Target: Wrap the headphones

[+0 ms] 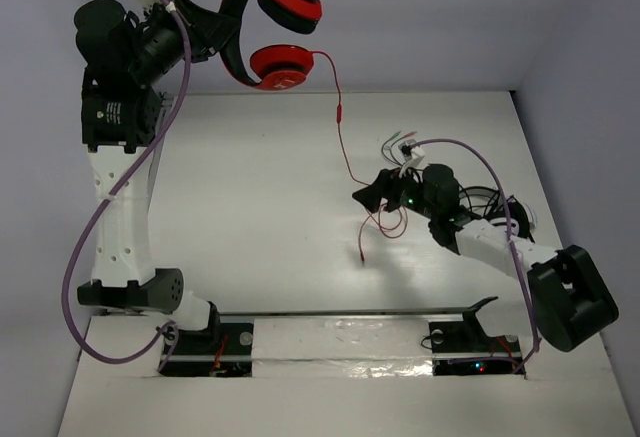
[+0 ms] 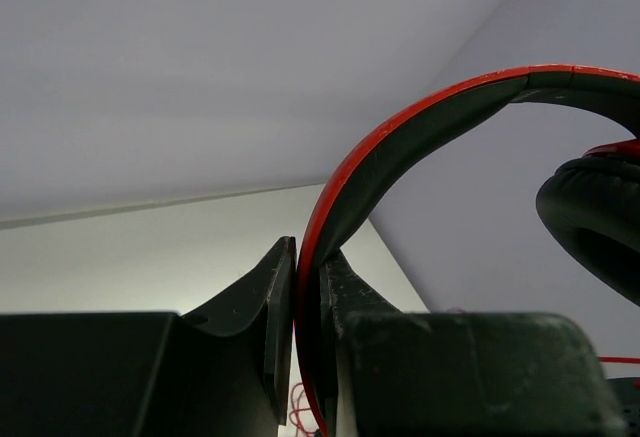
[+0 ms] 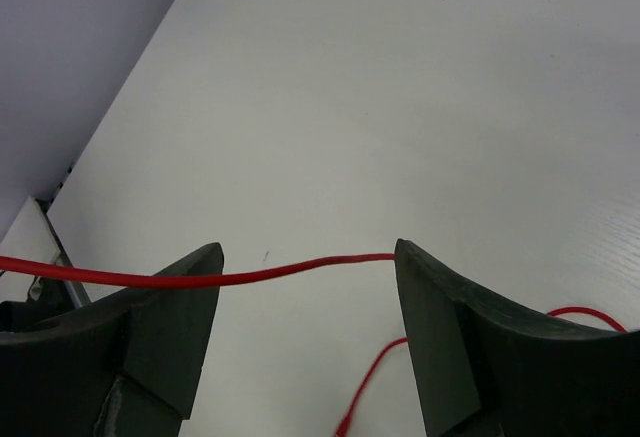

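Observation:
The red headphones (image 1: 272, 29) hang high at the back left, held by the headband. My left gripper (image 1: 214, 29) is shut on the headband (image 2: 345, 182); a black ear pad (image 2: 595, 217) shows at the right of the left wrist view. The thin red cable (image 1: 341, 127) drops from the lower cup to the table and ends in loose loops by my right gripper (image 1: 375, 193). My right gripper (image 3: 305, 287) is open low over the table. The cable (image 3: 290, 270) runs across the gap between its jaws, and another stretch curls below.
A thin dark cable with green and red plugs (image 1: 400, 142) lies behind the right arm. The grey back wall (image 1: 420, 17) stands close behind the headphones. A purple hose (image 1: 130, 227) loops along the left arm.

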